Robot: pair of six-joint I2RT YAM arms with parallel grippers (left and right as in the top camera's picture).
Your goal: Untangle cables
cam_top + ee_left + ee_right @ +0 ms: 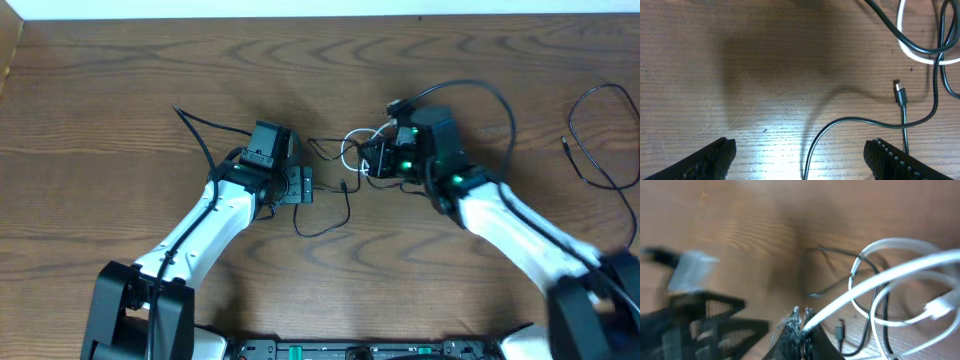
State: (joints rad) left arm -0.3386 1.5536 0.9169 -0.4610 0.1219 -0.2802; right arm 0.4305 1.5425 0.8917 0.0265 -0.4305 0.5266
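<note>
Here, we are seeing the right gripper [800, 322] pinching the smooth white cable [880, 275], its glossy loops tangling with the thin black cable [865, 120] on the wood-grain table [100, 100] between the arms. The left gripper [800, 160] is hovering, ribbed jaws spread, holding nothing. Blur is smearing the right wrist view, and its edge is cutting off the loops.

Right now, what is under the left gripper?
Below the open left gripper lie bare wooden table and a loop of the black cable, with its small plug end. Anything directly beneath the two fingers is covered.
</note>
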